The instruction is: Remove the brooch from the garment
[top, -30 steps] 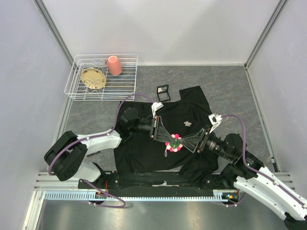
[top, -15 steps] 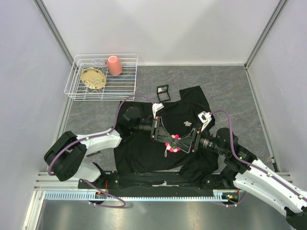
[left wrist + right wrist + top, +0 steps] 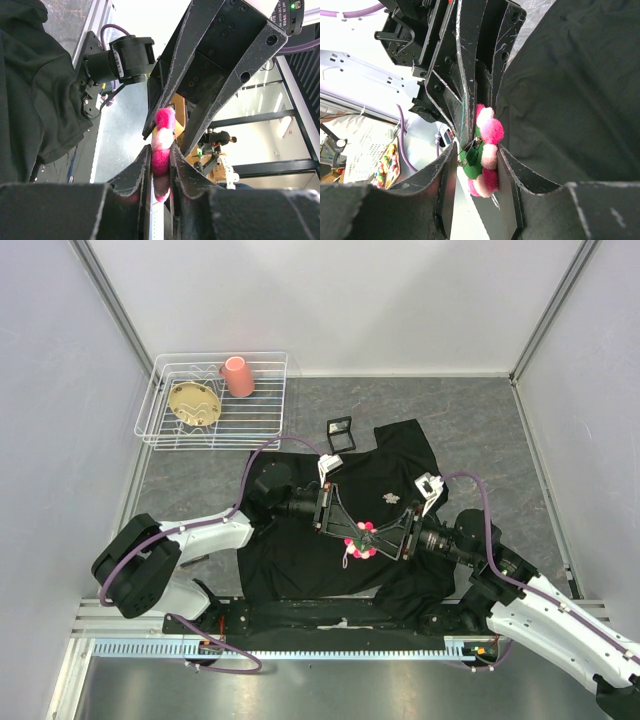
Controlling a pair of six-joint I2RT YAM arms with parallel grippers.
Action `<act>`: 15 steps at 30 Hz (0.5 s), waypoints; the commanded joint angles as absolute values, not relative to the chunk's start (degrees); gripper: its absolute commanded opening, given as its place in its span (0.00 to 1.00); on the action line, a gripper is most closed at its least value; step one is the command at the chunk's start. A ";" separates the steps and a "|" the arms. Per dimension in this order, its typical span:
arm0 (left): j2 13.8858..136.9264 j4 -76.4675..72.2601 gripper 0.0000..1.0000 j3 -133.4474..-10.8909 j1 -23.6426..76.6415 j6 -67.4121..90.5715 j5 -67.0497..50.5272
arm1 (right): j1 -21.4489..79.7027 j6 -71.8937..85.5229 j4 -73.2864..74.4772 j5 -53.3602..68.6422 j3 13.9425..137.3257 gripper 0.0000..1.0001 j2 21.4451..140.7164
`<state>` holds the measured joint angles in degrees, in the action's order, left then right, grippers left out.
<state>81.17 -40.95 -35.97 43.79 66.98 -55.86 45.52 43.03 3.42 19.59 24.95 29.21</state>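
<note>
We noted the garment (image 3: 400, 465) spread on the table (image 3: 480, 410), near the centre. The brooch (image 3: 361, 544), pink pompoms around a green middle, was held in the air above the shirt.

Both arms met on it. The left gripper (image 3: 351, 533) pointed in from the far left and the right gripper (image 3: 377, 538) from the right, with their tips almost touching.

- **Left:** in the left wrist view its fingers (image 3: 142, 165) pinched a pink pompom.
- **Right:** in the right wrist view its jaws flanked the brooch, 1 on each side. We could not tell whether they pressed on it.

The brooch's long axis ran along the right fingers, and the black cloth lay well below it. We judged that the brooch was already off the cloth. Neither arm was nearer than the other, and only the left showed a sure hold.
</note>
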 commanded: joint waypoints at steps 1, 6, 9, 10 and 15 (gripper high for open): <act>80.95 -44.21 0.02 -37.09 43.77 67.94 -56.51 | 45.70 42.36 0.53 21.71 25.22 0.41 29.70; 80.86 -44.21 0.02 -37.09 43.77 67.85 -56.95 | 45.70 41.92 -0.70 22.06 25.14 0.35 29.27; 81.12 -44.03 0.02 -37.26 43.68 67.33 -58.00 | 45.70 41.22 -0.18 22.15 24.96 0.35 28.31; 81.30 -43.69 0.02 -37.53 43.68 67.06 -58.44 | 45.70 40.96 -0.09 22.32 24.96 0.35 28.13; 80.51 -36.93 0.02 -39.20 43.68 62.94 -57.84 | 45.70 41.91 0.45 24.17 25.75 0.50 29.53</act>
